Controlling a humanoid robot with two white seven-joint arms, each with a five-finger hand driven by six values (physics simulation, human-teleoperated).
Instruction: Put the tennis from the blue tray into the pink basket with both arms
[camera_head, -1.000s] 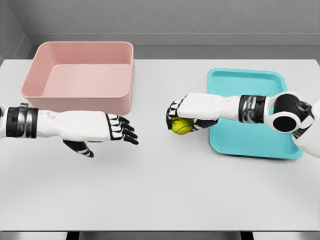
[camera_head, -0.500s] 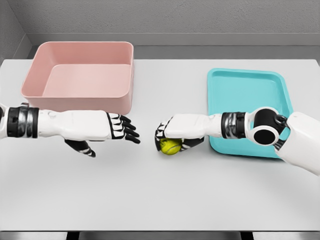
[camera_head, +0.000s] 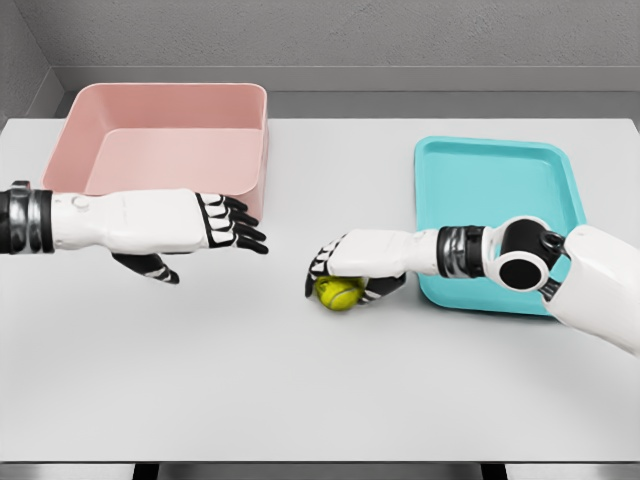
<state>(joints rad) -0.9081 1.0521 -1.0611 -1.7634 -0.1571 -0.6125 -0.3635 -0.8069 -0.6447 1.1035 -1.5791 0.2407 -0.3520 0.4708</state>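
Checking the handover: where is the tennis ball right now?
In the head view the tennis ball sits mid-table under the right robot hand, left of the blue tray.

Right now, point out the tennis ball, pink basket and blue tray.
tennis ball (camera_head: 339, 293), head view, its visible front.
pink basket (camera_head: 256, 150), head view, right wall.
blue tray (camera_head: 500, 180), head view, bare floor.

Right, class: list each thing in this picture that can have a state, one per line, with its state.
tennis ball: on the table between tray and basket, under the right hand.
right hand: curled over the ball.
left hand: open, holding nothing, in front of the basket.
pink basket: upright, empty.
blue tray: flat on the table, empty.
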